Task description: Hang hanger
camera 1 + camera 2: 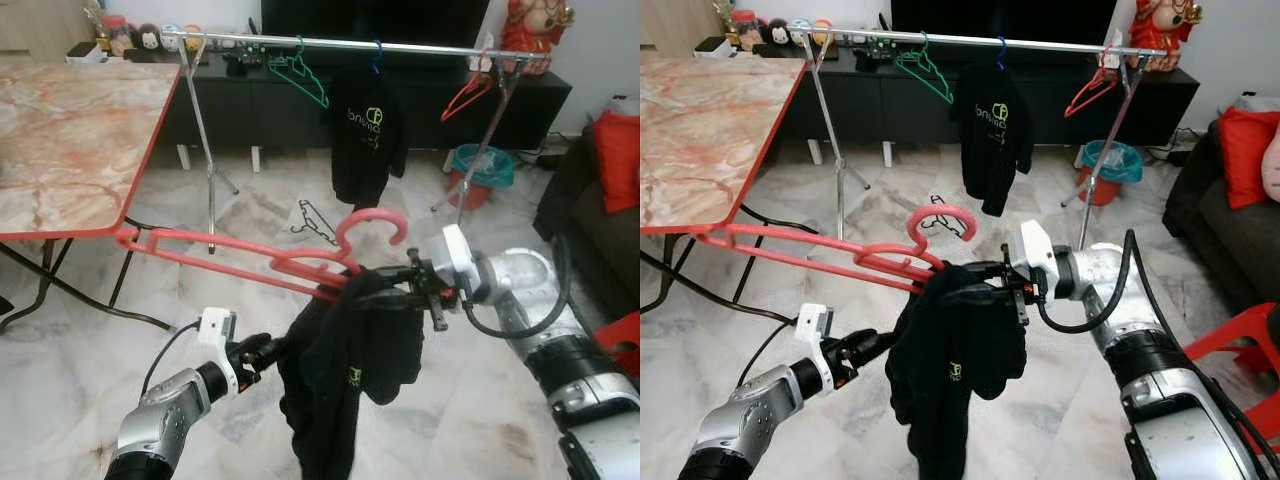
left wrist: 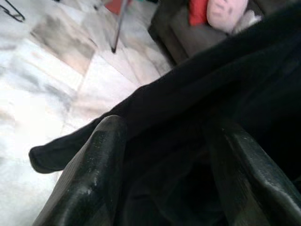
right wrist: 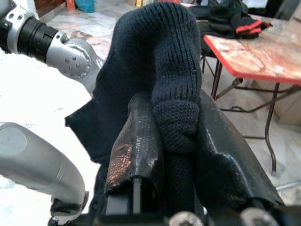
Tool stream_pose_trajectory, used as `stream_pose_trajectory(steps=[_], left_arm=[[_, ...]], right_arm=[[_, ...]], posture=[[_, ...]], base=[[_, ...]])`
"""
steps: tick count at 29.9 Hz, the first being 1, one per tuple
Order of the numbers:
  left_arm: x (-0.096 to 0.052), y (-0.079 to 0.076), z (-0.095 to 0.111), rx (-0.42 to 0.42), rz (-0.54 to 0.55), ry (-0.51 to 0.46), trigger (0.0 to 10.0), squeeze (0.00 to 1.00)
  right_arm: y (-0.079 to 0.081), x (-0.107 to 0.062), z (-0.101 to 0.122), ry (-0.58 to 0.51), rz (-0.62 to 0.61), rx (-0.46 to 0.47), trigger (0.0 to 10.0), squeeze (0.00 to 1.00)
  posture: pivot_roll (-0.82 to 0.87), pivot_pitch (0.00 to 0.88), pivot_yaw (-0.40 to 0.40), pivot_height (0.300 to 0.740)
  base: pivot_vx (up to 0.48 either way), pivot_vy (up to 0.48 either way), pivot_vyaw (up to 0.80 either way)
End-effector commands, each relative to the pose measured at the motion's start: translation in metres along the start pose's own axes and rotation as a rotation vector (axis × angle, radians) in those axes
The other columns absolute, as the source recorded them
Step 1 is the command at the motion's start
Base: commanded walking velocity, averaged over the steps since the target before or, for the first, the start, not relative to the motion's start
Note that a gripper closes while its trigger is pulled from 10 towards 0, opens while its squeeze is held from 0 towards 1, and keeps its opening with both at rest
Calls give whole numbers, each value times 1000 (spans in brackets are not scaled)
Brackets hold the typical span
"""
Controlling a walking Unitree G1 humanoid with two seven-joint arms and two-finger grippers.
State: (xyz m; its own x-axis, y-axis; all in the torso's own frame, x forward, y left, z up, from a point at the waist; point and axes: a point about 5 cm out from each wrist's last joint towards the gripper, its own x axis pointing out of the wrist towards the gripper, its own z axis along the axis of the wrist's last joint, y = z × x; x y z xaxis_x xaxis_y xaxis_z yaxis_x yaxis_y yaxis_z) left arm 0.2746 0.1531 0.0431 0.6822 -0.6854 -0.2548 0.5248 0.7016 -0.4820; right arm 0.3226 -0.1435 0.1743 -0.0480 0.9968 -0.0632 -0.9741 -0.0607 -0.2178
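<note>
Right hand (image 1: 1012, 282): I had it clamped on the black garment (image 1: 958, 360) bunched over the red hanger (image 1: 820, 245), keeping both aloft.
Left hand (image 1: 862, 348): fingers spread around the garment's lower folds, steadying it.
Rail (image 1: 970, 40): well beyond my right hand, not yet reached.

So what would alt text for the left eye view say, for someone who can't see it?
The right gripper holds up a black garment draped on a pink hanger, while the left gripper reaches into the cloth from below. Beyond stands a clothes rail with another black top and two hangers.
</note>
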Motion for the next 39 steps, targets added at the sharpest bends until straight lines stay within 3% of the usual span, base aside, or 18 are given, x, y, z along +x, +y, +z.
stream_pose_trajectory(steps=[1,14,24,25,26,39], left_arm=[[0,-1,-2,24,-11,34,10000,0],[9,7,-7,82,86,122,10000,0],[13,4,-8,73,59,116,10000,0],[14,5,-7,70,66,110,2706,0],[14,5,-6,63,68,99,0,0],[11,3,-3,54,24,76,0,0]], right_arm=[[-8,1,17,-20,4,-67,10000,0],[-8,15,34,-51,91,-123,10000,0],[-8,17,37,-56,110,-127,10000,0],[-8,18,36,-55,111,-125,10000,0],[-7,18,36,-54,112,-122,10000,0],[-5,19,29,-32,113,-102,10000,0]], posture=[[-16,0,-94,736],[-23,0,-102,736],[-24,0,-106,736],[-24,0,-106,736],[-22,0,-108,736],[-19,0,-107,736]], base=[[0,0,0],[0,0,0],[0,0,0],[0,0,0],[0,0,0],[0,0,0]])
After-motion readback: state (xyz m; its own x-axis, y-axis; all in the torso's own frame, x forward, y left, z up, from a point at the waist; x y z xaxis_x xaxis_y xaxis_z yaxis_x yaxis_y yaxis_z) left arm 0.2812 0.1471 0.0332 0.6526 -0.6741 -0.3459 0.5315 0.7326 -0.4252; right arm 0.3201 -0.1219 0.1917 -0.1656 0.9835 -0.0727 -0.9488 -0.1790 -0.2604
